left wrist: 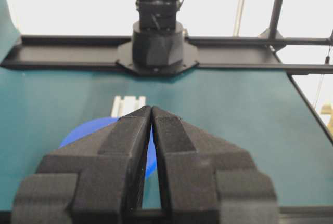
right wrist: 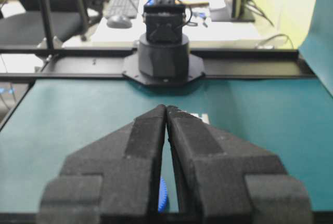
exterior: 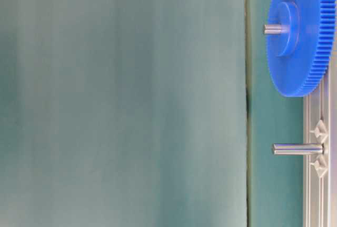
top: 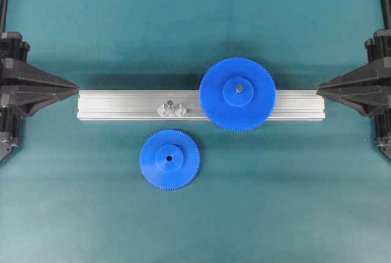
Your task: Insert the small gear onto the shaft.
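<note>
The small gear [top: 169,159] lies flat on the green mat, just in front of the rail and free of both grippers. Its dark centre hole faces up. The shaft [top: 171,105] stands bare on its shiny bracket on the rail, and shows as a grey pin [exterior: 297,149] in the table-level view. My left gripper [top: 76,86] sits at the rail's left end, shut and empty [left wrist: 151,108]. My right gripper [top: 319,87] sits at the rail's right end, likewise shut and empty [right wrist: 165,107]. A blue gear [left wrist: 83,130] shows partly behind the left fingers; I cannot tell which gear it is.
The long aluminium rail [top: 122,101] runs across the middle of the mat. The wider blue gear [top: 237,94] sits on it to the right of the shaft, with a grey pin tip at its hub [exterior: 273,29]. A toothed blue edge [right wrist: 163,195] peeks between the right fingers.
</note>
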Action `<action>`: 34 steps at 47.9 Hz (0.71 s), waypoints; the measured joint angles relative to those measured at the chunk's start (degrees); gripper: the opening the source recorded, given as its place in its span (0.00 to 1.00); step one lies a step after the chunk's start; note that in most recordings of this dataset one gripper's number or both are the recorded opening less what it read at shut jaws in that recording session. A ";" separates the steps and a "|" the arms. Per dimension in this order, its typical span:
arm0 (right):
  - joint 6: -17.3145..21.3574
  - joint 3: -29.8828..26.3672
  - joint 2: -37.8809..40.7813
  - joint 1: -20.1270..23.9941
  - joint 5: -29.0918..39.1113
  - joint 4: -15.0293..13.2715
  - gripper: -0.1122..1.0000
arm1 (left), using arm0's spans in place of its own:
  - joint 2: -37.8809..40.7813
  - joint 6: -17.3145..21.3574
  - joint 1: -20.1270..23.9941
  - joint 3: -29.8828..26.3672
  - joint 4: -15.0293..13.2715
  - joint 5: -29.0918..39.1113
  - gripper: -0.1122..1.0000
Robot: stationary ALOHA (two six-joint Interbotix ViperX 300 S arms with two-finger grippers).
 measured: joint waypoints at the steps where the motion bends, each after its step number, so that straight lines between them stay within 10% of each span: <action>1: -0.09 0.00 0.00 0.00 0.00 0.00 0.25 | 0.00 -0.09 0.00 0.09 0.09 0.00 0.19; 34: 3.16 0.97 2.37 -0.35 10.20 1.32 0.12 | 5.45 -2.64 -2.29 -0.26 0.79 8.79 0.10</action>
